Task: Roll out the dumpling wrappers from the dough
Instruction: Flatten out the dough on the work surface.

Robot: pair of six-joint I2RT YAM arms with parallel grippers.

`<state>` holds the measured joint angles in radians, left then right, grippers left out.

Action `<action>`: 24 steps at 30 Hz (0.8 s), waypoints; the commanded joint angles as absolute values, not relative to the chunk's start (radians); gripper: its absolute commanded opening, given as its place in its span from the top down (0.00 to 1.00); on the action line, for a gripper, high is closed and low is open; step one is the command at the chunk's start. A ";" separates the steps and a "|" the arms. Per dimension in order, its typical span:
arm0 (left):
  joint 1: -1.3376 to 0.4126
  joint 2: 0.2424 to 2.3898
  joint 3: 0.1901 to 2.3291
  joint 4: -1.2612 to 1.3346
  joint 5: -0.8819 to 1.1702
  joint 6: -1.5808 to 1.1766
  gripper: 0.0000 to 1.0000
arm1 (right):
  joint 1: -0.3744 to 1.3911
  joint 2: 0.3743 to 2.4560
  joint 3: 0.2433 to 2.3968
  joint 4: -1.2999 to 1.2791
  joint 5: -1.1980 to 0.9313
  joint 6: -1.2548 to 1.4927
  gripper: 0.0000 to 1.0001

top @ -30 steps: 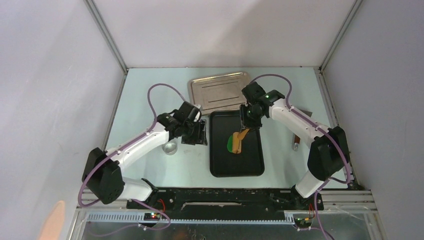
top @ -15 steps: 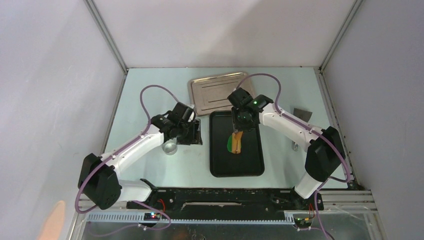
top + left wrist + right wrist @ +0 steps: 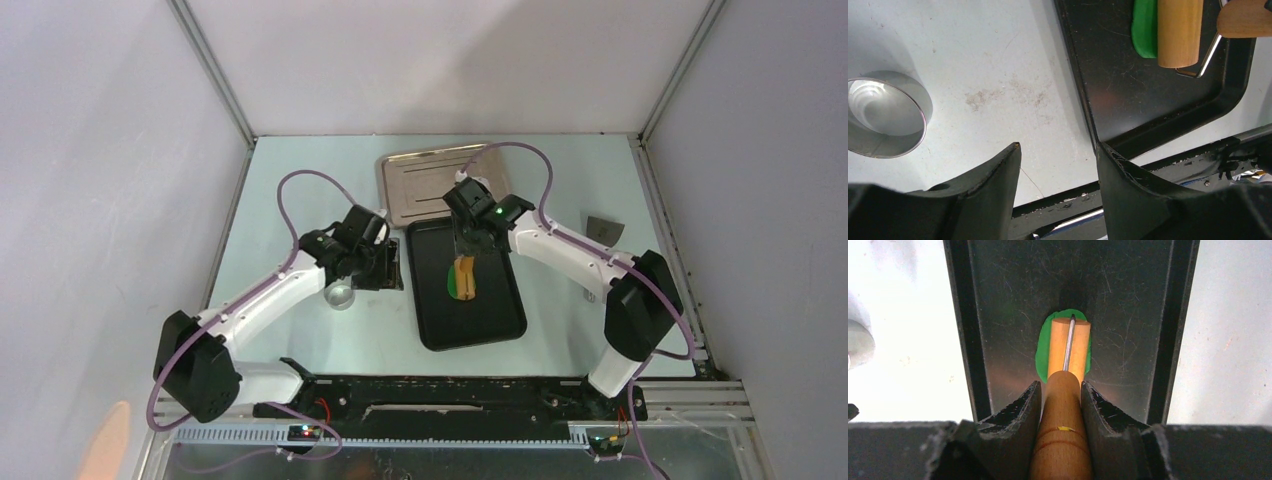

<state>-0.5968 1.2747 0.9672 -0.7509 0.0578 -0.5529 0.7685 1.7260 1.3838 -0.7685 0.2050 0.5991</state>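
The dough (image 3: 1042, 356) is a bright green, flattened oval with a smooth rounded outline. It lies on the floor of the black tray (image 3: 1128, 315), at frame centre in the right wrist view and in the tray's upper half in the top view. The wooden roller (image 3: 1055, 350) lies lengthwise on the dough and covers its middle; only a green margin shows, wider at the left; thickness cannot be judged. The right gripper (image 3: 1060, 390) is clamped on the roller's handle; the handle's near end is cut off at the frame bottom. The left gripper (image 3: 1058, 150) has its jaws parted with nothing between them; the finger (image 3: 1128, 190) at lower right meets the tray rim, contact unclear. In the left wrist view, the top edge cuts off the dough; the left edge cuts off a metal ring (image 3: 878, 145).
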 commanded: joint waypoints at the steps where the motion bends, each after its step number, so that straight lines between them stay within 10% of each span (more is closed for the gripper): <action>1: -0.592 1.235 0.971 -0.743 0.063 -0.567 0.39 | 0.798 1.880 1.269 -0.716 0.123 0.646 1.00; 24: -0.635 1.578 0.903 -0.416 0.030 -0.702 0.52 | 0.777 1.735 1.163 -0.721 0.085 0.706 1.00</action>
